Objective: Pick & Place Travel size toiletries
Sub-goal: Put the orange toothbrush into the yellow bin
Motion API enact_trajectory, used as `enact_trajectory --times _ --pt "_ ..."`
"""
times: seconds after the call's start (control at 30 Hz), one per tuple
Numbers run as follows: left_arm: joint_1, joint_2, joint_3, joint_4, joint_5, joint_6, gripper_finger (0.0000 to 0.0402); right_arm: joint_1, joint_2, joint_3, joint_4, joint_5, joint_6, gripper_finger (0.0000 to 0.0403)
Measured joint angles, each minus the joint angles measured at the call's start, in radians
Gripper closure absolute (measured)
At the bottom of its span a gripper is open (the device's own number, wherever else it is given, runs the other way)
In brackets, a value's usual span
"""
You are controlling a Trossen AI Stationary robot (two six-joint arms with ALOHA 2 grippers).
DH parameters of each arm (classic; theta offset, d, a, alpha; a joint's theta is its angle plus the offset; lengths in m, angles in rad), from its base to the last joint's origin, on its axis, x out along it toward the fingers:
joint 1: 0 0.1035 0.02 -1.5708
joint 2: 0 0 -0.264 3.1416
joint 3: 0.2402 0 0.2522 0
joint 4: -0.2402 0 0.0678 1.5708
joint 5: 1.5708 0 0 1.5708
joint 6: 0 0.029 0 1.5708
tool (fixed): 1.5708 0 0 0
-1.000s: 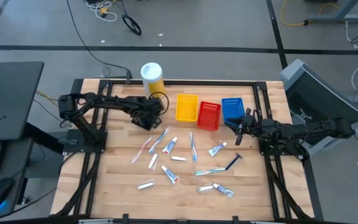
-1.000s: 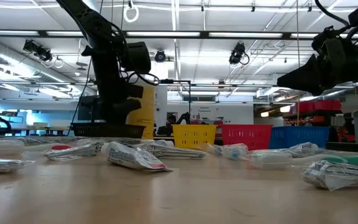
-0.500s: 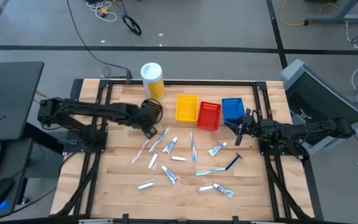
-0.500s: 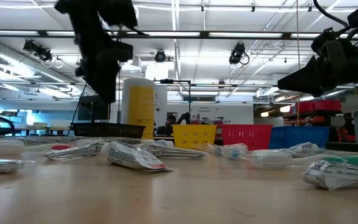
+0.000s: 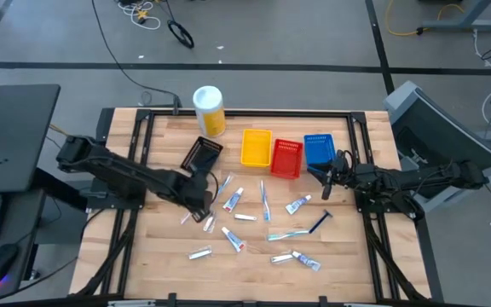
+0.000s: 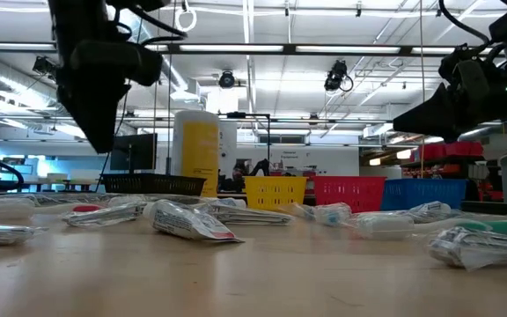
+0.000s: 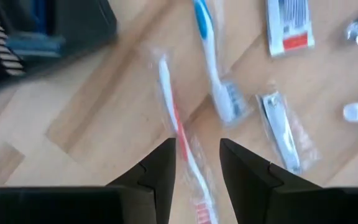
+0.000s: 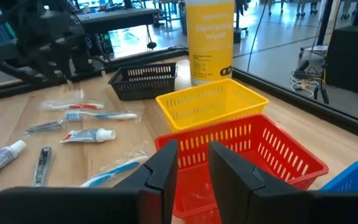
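Observation:
Several wrapped toiletries lie flat across the middle of the wooden table: white toothpaste tubes (image 5: 233,200), a blue toothbrush (image 5: 265,200), a dark blue razor (image 5: 318,223). My left gripper (image 5: 205,203) hangs open above a pink-and-white toothbrush (image 7: 174,121), which runs into the gap between its fingers (image 7: 197,165). In the low view the gripper (image 6: 102,141) is above the tabletop. A second blue toothbrush (image 7: 213,68) lies beside the pink one. My right gripper (image 5: 324,177) waits open near the blue tray, raised off the table (image 8: 194,162).
At the table's far side a tall yellow canister (image 5: 209,109) stands with a row of trays: black (image 5: 201,153), yellow (image 5: 257,147), red (image 5: 285,158), blue (image 5: 318,149). The black tray (image 7: 42,25) lies just beyond my left gripper. Bare wood shows along the near edge.
My left arm has swung from over the black tray toward the table's near edge and now stands over the pink toothbrush. The black tray, hidden under the gripper before, is uncovered. My right arm has kept still.

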Motion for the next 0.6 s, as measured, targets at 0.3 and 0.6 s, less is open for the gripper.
enact_trajectory --times 0.3,0.6 --pt "0.000 0.105 -0.003 -0.026 0.053 0.022 0.0270 0.000 0.006 0.000 0.000 0.000 0.000 0.0304" --pt "0.043 0.040 -0.128 -0.025 0.102 0.158 0.0270 0.000 0.006 0.000 0.000 0.001 -0.001 0.0304"
